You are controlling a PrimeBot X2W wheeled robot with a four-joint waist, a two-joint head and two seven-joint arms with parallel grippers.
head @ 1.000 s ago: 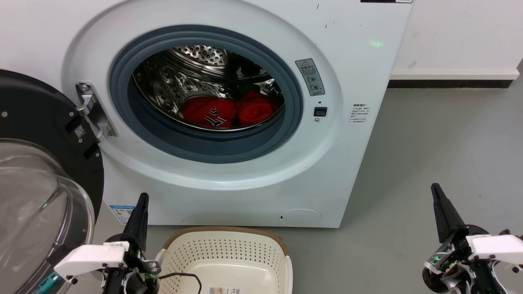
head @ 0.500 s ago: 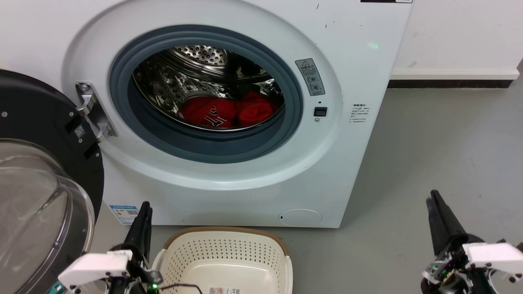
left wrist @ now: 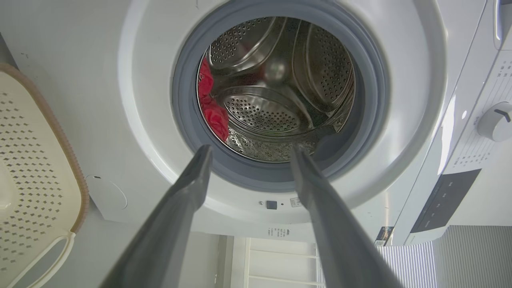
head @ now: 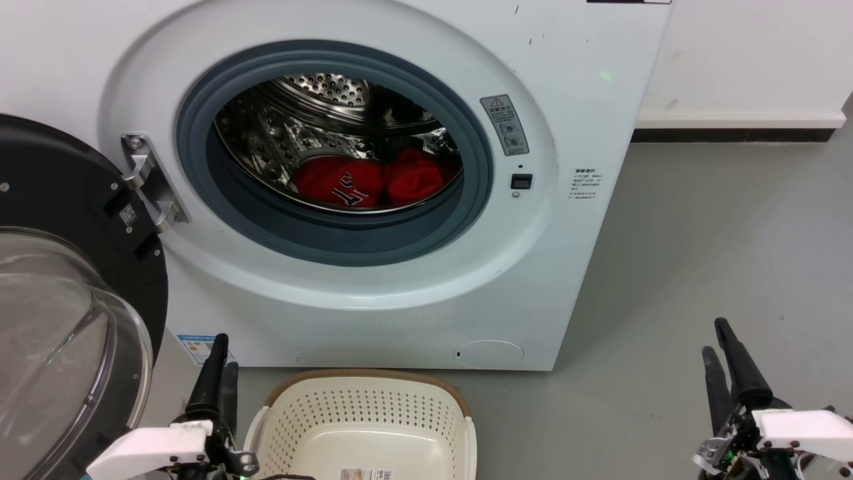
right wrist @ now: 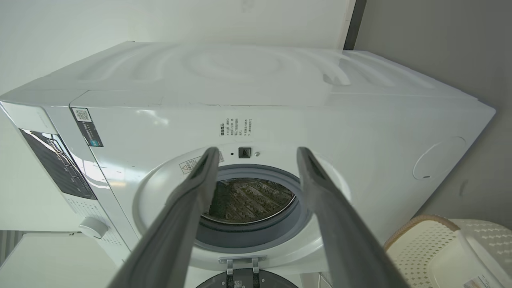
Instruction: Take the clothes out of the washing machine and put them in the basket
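The washing machine (head: 586,100) stands with its door swung open. Two red clothes lie in the steel drum: a jersey (head: 336,183) with lettering on the left and a plain red garment (head: 414,179) on the right. The cream basket (head: 363,417) sits empty on the floor in front of the machine. My left gripper (head: 225,353) is low, just left of the basket, open and holding nothing. My right gripper (head: 714,339) hovers over the floor at the far right, also open. The left wrist view looks between the left gripper (left wrist: 252,150) fingers into the drum at the clothes (left wrist: 212,114).
The open black-rimmed glass door (head: 66,320) juts out at the left, close to my left arm. Grey floor (head: 720,233) stretches to the right of the machine up to a white wall with a dark skirting. The machine's dial (left wrist: 496,120) is in the left wrist view.
Both grippers have dropped lower in the head view and their fingers have parted from shut to open. The clothes and basket have not moved.
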